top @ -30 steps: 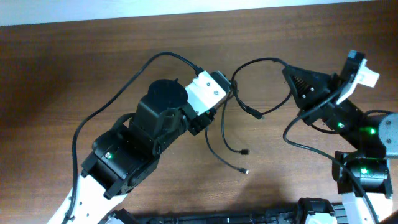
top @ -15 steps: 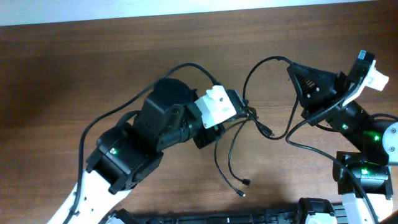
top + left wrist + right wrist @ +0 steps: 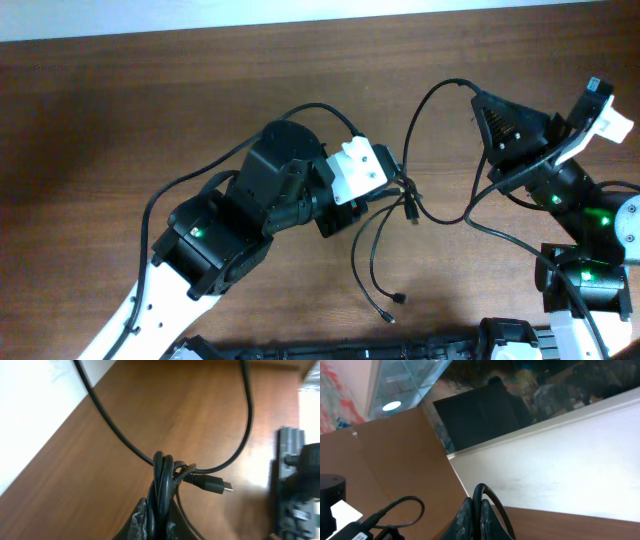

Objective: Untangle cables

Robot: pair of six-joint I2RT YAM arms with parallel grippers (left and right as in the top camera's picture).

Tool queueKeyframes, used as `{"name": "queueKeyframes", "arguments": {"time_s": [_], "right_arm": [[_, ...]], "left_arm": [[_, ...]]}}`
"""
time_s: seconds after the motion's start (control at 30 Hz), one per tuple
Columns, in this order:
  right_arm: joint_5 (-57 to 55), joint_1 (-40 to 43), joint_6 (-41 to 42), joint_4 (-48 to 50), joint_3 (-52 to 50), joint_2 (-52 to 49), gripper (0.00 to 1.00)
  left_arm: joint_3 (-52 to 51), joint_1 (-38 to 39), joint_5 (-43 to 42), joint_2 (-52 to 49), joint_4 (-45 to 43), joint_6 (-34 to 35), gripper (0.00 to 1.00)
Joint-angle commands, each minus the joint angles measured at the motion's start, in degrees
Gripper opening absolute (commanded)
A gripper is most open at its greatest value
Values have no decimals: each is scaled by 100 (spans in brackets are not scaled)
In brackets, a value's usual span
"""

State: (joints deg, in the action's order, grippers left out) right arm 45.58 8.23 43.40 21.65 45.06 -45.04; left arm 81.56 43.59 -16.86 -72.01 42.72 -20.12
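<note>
Thin black cables form a small knot [image 3: 404,186] at the tip of my left gripper [image 3: 396,178], which is shut on the bundle; the left wrist view shows the knot [image 3: 164,467] clamped in the jaws [image 3: 161,512] with a small plug [image 3: 215,485] sticking out to the right. One cable [image 3: 432,100] arcs from the knot up to my right gripper [image 3: 478,95], which is shut on its loop [image 3: 485,494], jaws [image 3: 476,510] closed round it. Two loose ends with plugs [image 3: 398,297] hang down above the table.
The wooden table [image 3: 120,110] runs to a white wall strip at the back. The thicker arm wire [image 3: 200,175] loops over the left arm. The right arm base [image 3: 590,270] stands at the right edge.
Both grippers have moved right, the left one also slightly down, carrying the cables. The knot shifted right with the left gripper, and the loose ends swung along in the air, lower in the picture.
</note>
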Motion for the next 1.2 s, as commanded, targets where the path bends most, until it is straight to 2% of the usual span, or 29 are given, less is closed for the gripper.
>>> {"name": "queueKeyframes", "arguments": {"time_s": [0.0,0.13,0.27,0.5,0.7,0.93,1.1,1.17], "right_arm": [[-433,52,20,-238,17,55,4],[-1008,52,20,-671,17,55,4],[-1471,52,22,-671,17,55,4],[-1897,52,15,-1123,17,55,4],[-1926,52,17,-1576,17,55,4],[-1910,52,17,-2500,17,55,4],[-1908,52,17,-2927,17,55,4],[-1910,52,15,-3174,17,55,8]], "left_arm": [[90,24,817,13,-22,260,0],[90,24,966,13,-15,275,0],[90,24,892,13,50,273,0],[90,24,911,15,70,118,0],[92,24,1340,59,-57,162,0],[92,24,2428,232,-470,1036,0],[92,24,2594,391,-765,1071,0],[92,24,2594,428,-883,1071,0]]}}
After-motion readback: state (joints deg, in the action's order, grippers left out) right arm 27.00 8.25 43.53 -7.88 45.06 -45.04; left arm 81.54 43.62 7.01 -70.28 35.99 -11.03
